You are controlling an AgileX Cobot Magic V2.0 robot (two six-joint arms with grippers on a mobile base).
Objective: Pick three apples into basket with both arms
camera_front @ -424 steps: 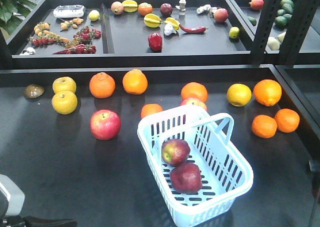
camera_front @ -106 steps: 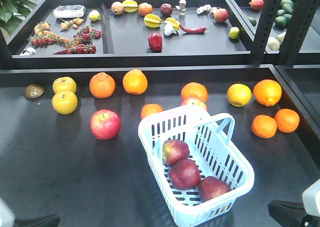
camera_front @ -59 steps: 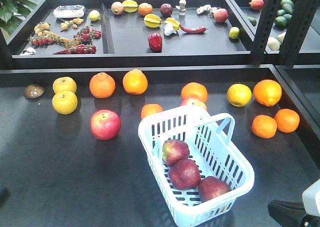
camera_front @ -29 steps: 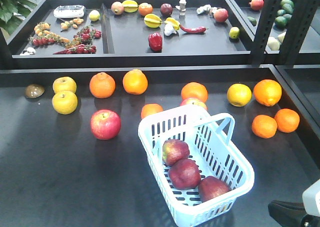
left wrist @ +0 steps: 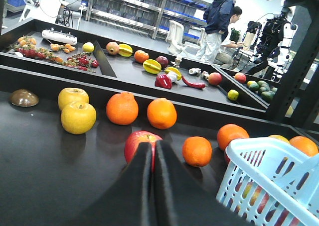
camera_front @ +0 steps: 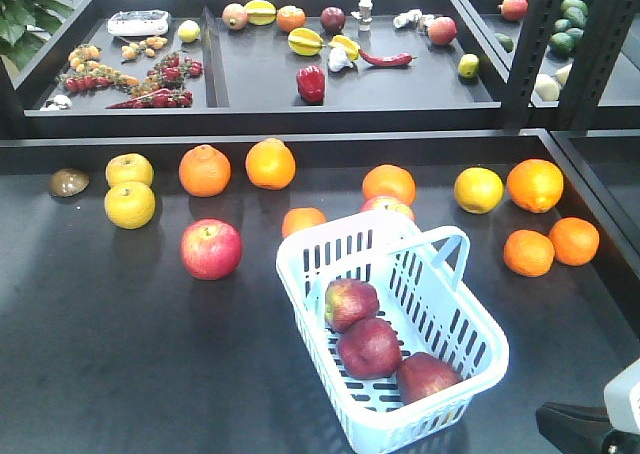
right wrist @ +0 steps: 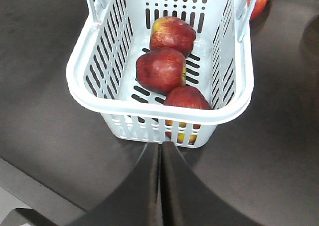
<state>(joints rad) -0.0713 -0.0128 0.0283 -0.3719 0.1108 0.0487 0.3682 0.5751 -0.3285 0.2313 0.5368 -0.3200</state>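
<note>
Three dark red apples lie in a row inside the pale blue basket on the black table. From above, the right wrist view shows the same apples and the basket's near rim. My right gripper is shut and empty, just short of the basket's near wall. My left gripper is shut on nothing, low over the table to the left of the basket. Only part of the right arm shows in the front view.
A brighter red apple sits left of the basket, well beyond the left fingertips. Oranges and yellow apples line the back of the table. A raised produce shelf runs behind; a black post stands at right.
Since the earliest frame a third apple has joined the two in the basket. The left arm has left the front view's lower left, and the right arm now shows at lower right. Nothing moved in the last second.
</note>
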